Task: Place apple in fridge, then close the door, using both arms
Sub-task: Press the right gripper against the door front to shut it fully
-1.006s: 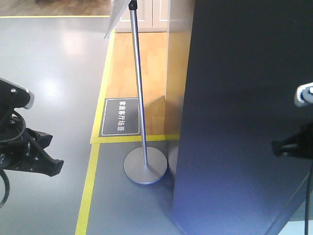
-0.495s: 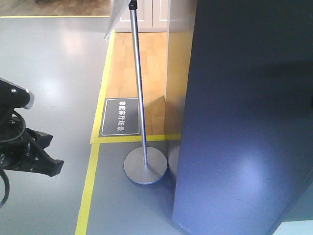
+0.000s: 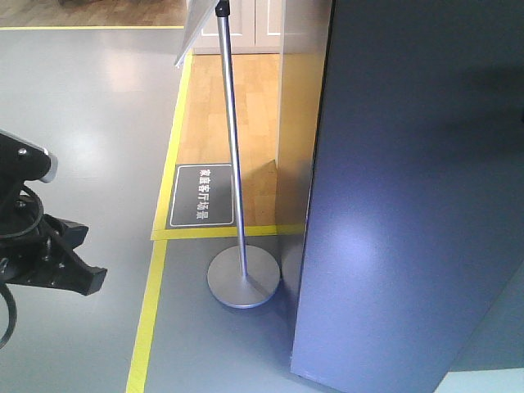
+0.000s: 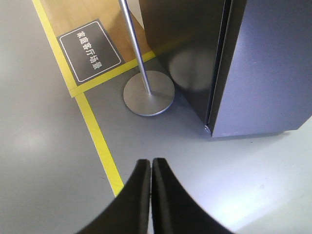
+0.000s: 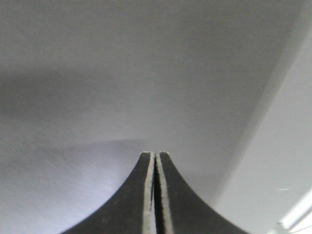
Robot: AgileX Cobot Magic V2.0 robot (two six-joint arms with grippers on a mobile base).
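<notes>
In the front-facing view, one black arm (image 3: 37,237) is seen at the 9 o'clock edge, hanging above the grey floor (image 3: 82,106). One yellow tape line (image 3: 155,295) is laid along the floor toward 6 o'clock. One dark floor sign (image 3: 202,196) with white characters is set on the wooden floor (image 3: 250,106), just beside one metal pole (image 3: 232,147). The pole is carried upright by one round grey base (image 3: 243,277) near the centre. One slanted board (image 3: 190,29) is fixed at the pole's top, at 12 o'clock. The right half of the view is filled by one dark grey door (image 3: 417,188).

In the left wrist view, the left gripper (image 4: 150,163) is shown at 6 o'clock with its two fingers pressed together and nothing held between them. The fridge (image 4: 185,44) is seen at 1 o'clock, with the door standing against it along one narrow dark seam.

In the right wrist view, the right gripper (image 5: 155,155) is shown at 6 o'clock with its two fingers closed on nothing, close to the door's grey face; whether it is touched cannot be told.

The apple is seen in none of the three views.
</notes>
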